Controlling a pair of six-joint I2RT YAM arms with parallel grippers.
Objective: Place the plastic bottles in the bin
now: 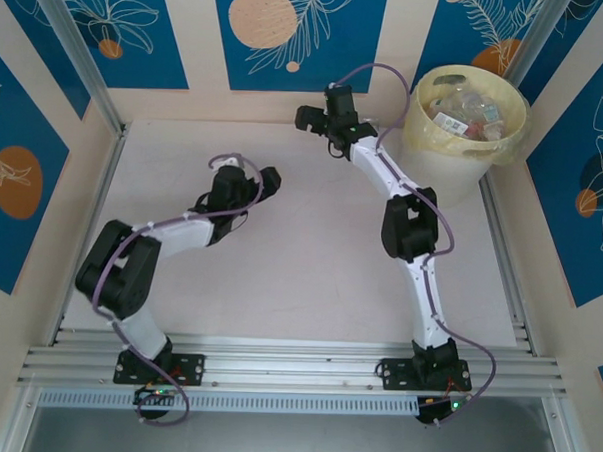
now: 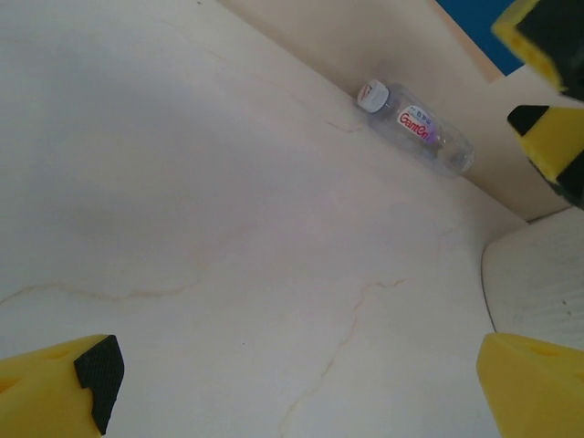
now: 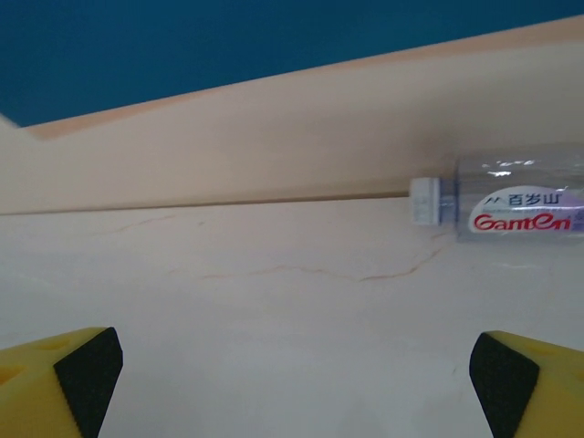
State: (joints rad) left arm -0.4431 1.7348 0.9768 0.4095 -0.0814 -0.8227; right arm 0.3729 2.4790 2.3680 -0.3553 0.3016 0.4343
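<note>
One clear plastic bottle (image 2: 418,135) with a white cap and a red-lettered label lies on its side against the back wall. My right gripper (image 3: 294,374) is open and empty, well above the table, with that bottle (image 3: 516,205) ahead to its right, cap pointing left. My left gripper (image 2: 297,383) is open too, with nothing between its yellow fingers, and it is well short of the bottle. From above, the right gripper (image 1: 308,118) is near the back wall and the left gripper (image 1: 271,178) is mid-table. The pale yellow bin (image 1: 422,131) stands at the back right with several bottles (image 1: 464,115) inside.
The back wall runs right behind the lying bottle. In the left wrist view the bin's pale wall (image 2: 538,274) rises at the right, and the right gripper's yellow fingers (image 2: 547,137) hang at the top right. Aluminium rails (image 1: 276,360) border the table.
</note>
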